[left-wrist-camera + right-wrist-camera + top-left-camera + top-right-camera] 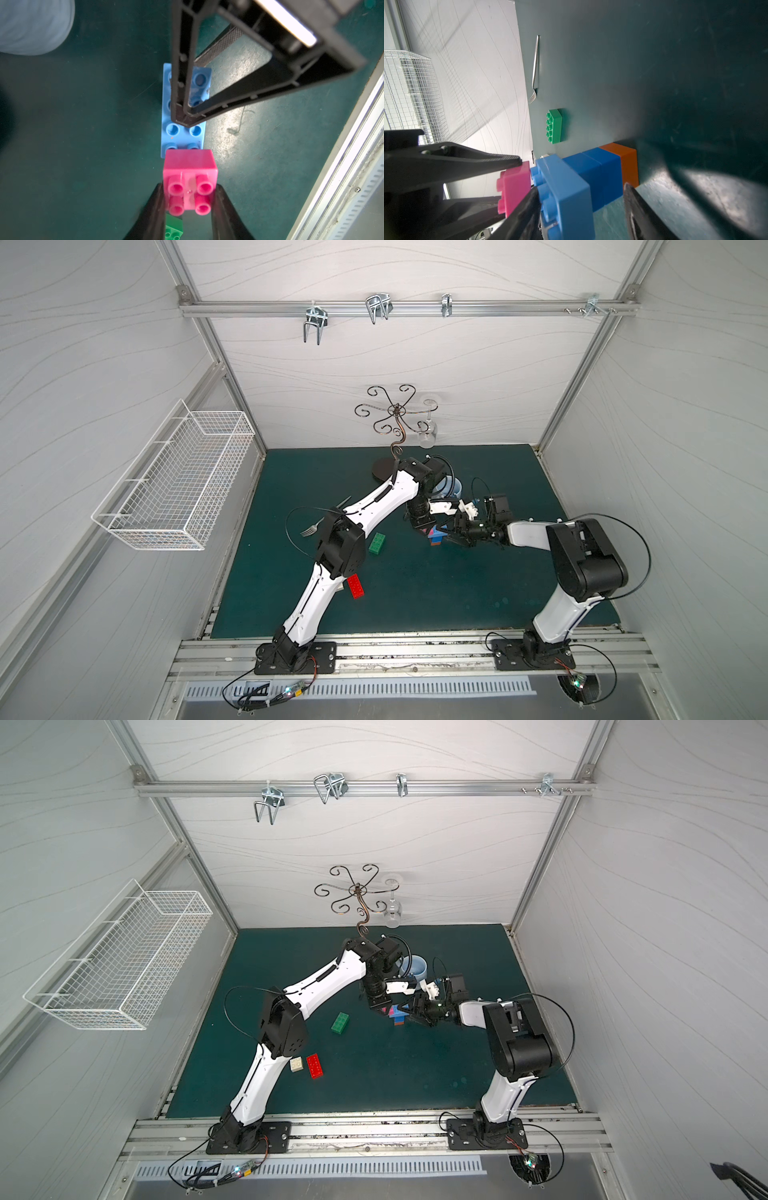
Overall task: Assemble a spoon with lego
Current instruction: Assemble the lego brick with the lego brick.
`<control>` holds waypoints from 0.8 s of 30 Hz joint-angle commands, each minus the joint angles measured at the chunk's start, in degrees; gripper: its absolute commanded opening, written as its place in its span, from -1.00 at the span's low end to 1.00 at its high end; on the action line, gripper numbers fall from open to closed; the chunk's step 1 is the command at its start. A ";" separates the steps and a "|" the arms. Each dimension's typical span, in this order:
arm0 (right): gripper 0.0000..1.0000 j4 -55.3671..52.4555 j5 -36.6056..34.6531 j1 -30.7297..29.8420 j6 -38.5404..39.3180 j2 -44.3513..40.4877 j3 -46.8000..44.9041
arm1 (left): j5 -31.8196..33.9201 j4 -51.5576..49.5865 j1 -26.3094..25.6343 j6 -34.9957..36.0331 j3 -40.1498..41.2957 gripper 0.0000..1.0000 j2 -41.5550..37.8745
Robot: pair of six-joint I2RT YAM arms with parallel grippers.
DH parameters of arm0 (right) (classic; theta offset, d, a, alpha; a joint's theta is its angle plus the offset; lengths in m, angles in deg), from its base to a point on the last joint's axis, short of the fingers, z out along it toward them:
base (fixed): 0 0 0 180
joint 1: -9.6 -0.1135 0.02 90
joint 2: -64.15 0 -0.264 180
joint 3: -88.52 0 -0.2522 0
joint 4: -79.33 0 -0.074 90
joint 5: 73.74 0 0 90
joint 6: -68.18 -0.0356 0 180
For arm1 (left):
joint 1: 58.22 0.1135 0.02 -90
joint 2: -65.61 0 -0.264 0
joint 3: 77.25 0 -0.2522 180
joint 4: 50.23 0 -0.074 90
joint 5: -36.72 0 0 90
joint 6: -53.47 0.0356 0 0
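Left pincer (pixel 188 197) clenched on pink brick (pixel 190 166), poised beside light blue brick (pixel 182 135) for pressing on; right pincer (pixel 581 197) straddles spoon stem (pixel 602 176), probably steadying, grip unclear.

Glossy smooth plastic pink brick (pixel 190 166), glossy plastic light blue brick (pixel 182 136), matt scuffed green mat (pixel 436 593), shiny metal fork (pixel 535 68) at the mat's 9 o'clock, white wire basket (pixel 178 485)
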 commanded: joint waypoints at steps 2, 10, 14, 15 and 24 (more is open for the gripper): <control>0.27 -0.97 -0.53 0.25 0.01 1.19 0.29 | 0.91 -2.24 -0.38 1.52 -3.09 -0.77 2.42; 0.27 -0.91 -0.38 0.24 -0.09 1.50 0.44 | 1.92 -3.08 -1.07 2.52 -3.01 -0.79 3.07; 0.27 -0.94 -0.32 0.18 -0.14 1.80 0.48 | 2.94 -4.18 -1.40 3.42 -3.10 -0.85 3.59; 0.27 -0.91 -0.30 0.19 -0.13 1.80 0.47 | 3.06 -4.44 -1.34 3.61 -3.13 -0.85 3.64; 0.27 -1.15 -0.41 0.20 -0.11 2.24 0.58 | 3.93 -5.97 -1.67 4.53 -4.23 -0.85 5.26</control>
